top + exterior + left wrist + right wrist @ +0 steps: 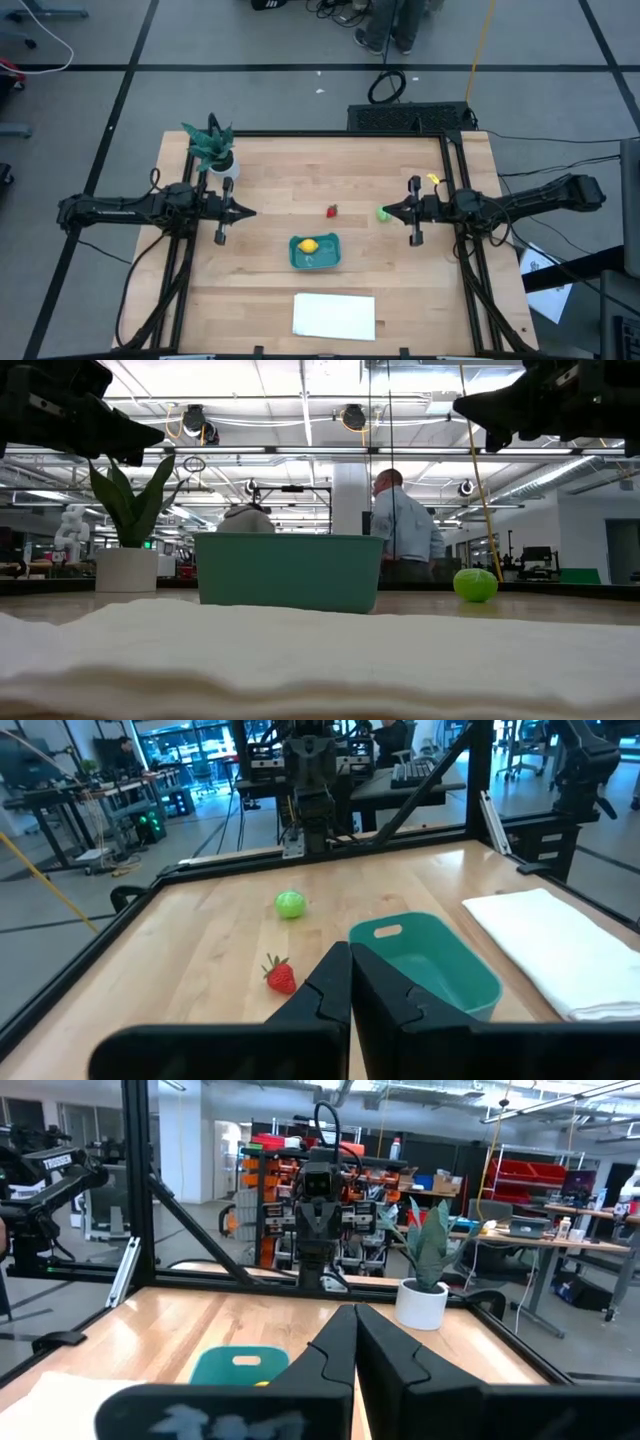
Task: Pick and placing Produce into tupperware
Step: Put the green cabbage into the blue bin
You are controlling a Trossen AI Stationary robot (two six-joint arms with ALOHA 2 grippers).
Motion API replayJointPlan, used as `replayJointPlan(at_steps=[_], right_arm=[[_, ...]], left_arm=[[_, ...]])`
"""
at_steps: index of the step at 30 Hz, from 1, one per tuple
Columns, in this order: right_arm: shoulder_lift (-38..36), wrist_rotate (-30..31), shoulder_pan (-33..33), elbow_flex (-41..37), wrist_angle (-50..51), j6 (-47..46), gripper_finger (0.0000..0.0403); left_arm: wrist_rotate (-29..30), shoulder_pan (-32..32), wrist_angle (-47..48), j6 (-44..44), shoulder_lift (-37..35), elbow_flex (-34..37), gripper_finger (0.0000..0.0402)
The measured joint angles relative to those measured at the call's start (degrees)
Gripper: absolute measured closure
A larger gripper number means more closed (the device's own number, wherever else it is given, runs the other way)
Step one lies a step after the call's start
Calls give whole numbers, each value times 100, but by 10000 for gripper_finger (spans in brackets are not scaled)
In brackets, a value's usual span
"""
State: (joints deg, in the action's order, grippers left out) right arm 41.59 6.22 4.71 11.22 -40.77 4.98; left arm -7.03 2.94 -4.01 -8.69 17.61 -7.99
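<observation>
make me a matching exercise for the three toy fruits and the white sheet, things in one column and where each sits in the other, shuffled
Things:
1. yellow lemon
2. green fruit
3. red strawberry
4. white sheet

Places:
A. bare wood, mid-table, between the two arms
B. inside the teal tupperware
C. at the table's near edge, below the tupperware in the high view
D. on the wood just off the right gripper

Pairs: 1-B, 2-D, 3-A, 4-C

The high view looks straight down on the whole table (pixel 400 300). The low view sits at tabletop height behind the white sheet (pixel 300 655), facing the room. Each wrist view looks across the table toward the opposite arm. All four share the tupperware (pixel 315 252)
</observation>
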Motion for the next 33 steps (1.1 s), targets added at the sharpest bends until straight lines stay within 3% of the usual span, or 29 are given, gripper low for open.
replayJointPlan(at_steps=[5, 9, 17, 33], right_arm=[[130, 14, -198, 0, -284, -151, 403], [212, 436, -452, 0, -354, -423, 403], [489, 446, -908, 0, -316, -604, 403], [1043, -282, -1709, 562, -571, -607, 403]], left_arm=[[2, 0, -2, -6, 0, -1, 396], [4, 0, -4, -6, 0, 0, 396], [9, 0, -11, -6, 2, 0, 396], [11, 0, -13, 13, 1, -1, 396]])
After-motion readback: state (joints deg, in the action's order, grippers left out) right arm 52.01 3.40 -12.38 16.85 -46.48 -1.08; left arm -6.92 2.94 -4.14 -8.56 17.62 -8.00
